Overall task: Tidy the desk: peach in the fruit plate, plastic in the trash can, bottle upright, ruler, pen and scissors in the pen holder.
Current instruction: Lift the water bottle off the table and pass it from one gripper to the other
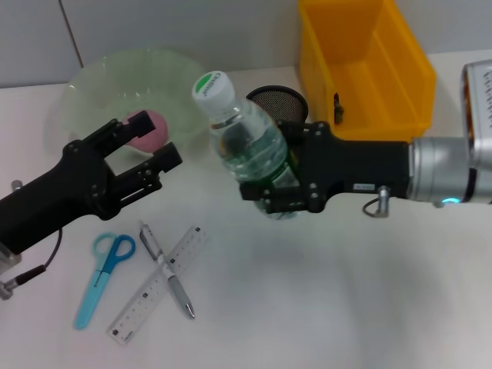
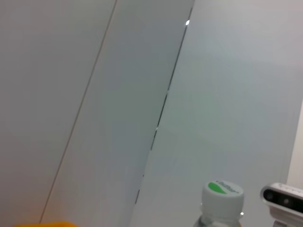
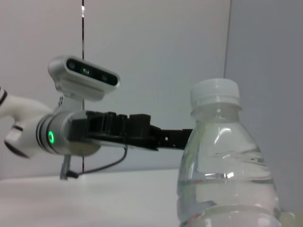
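Nearest on the white counter [image 1: 323,307], scissors [image 1: 104,277], ruler [image 1: 157,283] and pen [image 1: 167,270] are laid. The bottle [image 1: 244,142] is clamped upright in the right gripper [image 1: 280,181]. The left gripper [image 1: 146,154] is spread wide before the peach [image 1: 150,129] in the fruit plate [image 1: 92,88].

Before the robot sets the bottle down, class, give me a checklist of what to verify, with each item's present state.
1. Right pincer grips the bottle: ok, shut around its lower body.
2. Bottle upright: ok, cap on top, roughly upright.
3. Left pincer out of the way: ok, open, hovering near the peach in the fruit plate.
4. Scissors, ruler and pen apart from the bottle: ok, they lie nearer the left arm.
5. Pen holder clear of the bottle: cannot tell, it sits close behind it.
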{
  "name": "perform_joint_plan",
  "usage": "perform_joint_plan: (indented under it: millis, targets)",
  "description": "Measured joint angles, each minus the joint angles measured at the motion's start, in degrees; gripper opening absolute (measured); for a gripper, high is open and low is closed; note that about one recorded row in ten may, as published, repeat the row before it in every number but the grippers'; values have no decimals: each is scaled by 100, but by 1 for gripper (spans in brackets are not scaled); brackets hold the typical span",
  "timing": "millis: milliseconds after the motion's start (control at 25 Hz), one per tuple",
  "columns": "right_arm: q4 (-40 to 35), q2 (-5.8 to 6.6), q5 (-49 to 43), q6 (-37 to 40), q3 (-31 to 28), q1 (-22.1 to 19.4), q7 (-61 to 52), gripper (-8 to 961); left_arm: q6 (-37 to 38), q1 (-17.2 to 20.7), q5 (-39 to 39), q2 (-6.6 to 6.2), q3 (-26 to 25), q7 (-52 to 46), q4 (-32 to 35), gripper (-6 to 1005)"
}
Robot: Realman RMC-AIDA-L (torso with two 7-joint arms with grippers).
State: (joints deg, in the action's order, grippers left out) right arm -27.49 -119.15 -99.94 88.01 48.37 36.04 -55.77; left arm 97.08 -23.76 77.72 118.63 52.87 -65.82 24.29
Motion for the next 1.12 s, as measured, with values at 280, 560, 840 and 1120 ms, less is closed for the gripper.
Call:
perform_joint_plan:
  millis: [280, 560, 840, 1120]
  targets:
    - [532, -29, 102, -18, -13, 170, 199, 774, 141, -269, -114, 25, 0, 455, -371, 785]
    - [818, -38, 247, 35, 13, 223, 290, 774, 316, -377, -342, 24, 51, 630, -603, 785]
    - [1010, -38, 250, 47, 15, 304, 385, 774, 339, -459, -386, 22, 63, 671, -723, 785]
    - [1037, -39, 244, 115, 14, 324, 398, 774, 349, -568, -390, 36, 77, 760, -890, 785]
